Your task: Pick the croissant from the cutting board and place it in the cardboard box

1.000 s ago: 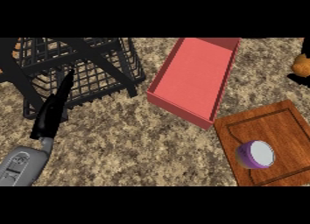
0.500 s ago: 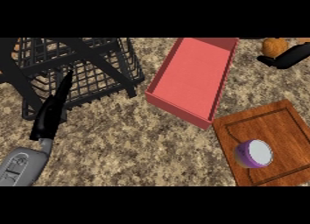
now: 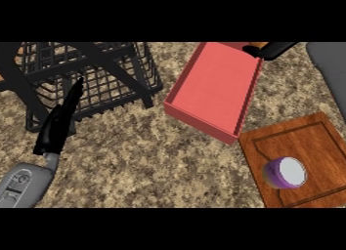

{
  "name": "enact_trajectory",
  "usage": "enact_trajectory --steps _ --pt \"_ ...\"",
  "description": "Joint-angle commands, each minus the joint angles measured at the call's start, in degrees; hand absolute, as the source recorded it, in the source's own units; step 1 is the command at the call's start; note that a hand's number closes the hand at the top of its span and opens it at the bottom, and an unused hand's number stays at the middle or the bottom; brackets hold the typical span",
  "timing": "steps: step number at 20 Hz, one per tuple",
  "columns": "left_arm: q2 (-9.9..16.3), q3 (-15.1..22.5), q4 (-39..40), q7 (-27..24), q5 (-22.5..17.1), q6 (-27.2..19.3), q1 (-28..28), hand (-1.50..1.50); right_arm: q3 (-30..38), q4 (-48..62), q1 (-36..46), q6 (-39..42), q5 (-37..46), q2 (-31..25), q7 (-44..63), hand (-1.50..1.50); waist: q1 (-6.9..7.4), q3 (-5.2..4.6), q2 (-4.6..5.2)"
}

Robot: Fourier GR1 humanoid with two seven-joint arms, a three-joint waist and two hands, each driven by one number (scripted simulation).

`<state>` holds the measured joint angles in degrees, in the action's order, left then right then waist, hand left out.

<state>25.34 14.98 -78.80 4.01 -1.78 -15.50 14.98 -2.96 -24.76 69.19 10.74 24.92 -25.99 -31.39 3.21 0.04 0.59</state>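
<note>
1. The worktop (image 3: 133,161) is a speckled brown and beige stone surface that fills most of the head view.
2. The shallow red-pink rectangular box (image 3: 215,88) lies open near the top centre, its long side tilted, with its lower corner close to the wooden board.
3. The brown wooden cutting board (image 3: 320,146) with a groove along its edge lies at the lower right, rotated a little.
4. On the board stands a small round purple container with a pale top (image 3: 286,173), near the board's lower left part.
5. The right hand (image 3: 277,49) is black and shows at the top right, just over the far right corner of the red-pink box; its grey forearm (image 3: 338,73) comes along the right edge.
6. The fingers of the right hand are curled around a small orange-brown croissant (image 3: 255,45), of which only a small piece is visible, just at the far corner of the box; I cannot tell if it touches the box.
7. The left hand (image 3: 60,122) is black, with straight fingers lying together and holding nothing, pointing up toward the basket; its grey forearm (image 3: 21,183) is at the lower left.
8. A black wire basket (image 3: 97,73) stands at the upper left, and the tips of the left hand overlap its front wall.
</note>
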Motion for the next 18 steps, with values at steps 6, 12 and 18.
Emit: enact_trajectory --steps 6,12,18 --pt "5.3 -6.24 5.59 -0.38 -0.02 -1.32 -2.94 0.0 -0.55 5.51 4.48 -5.76 1.69 9.97 7.28 1.5 1.71 -0.11 0.78" --pt "4.42 -4.18 3.52 1.2 1.82 -2.69 -2.53 0.0 -1.43 10.05 4.88 -13.06 4.45 13.11 11.54 1.5 2.69 -0.04 1.06" --pt "4.99 -5.24 4.39 1.45 0.98 -1.51 -0.01 0.0 0.83 14.98 4.6 -10.62 2.29 16.19 14.73 -1.5 3.16 -0.01 1.55"
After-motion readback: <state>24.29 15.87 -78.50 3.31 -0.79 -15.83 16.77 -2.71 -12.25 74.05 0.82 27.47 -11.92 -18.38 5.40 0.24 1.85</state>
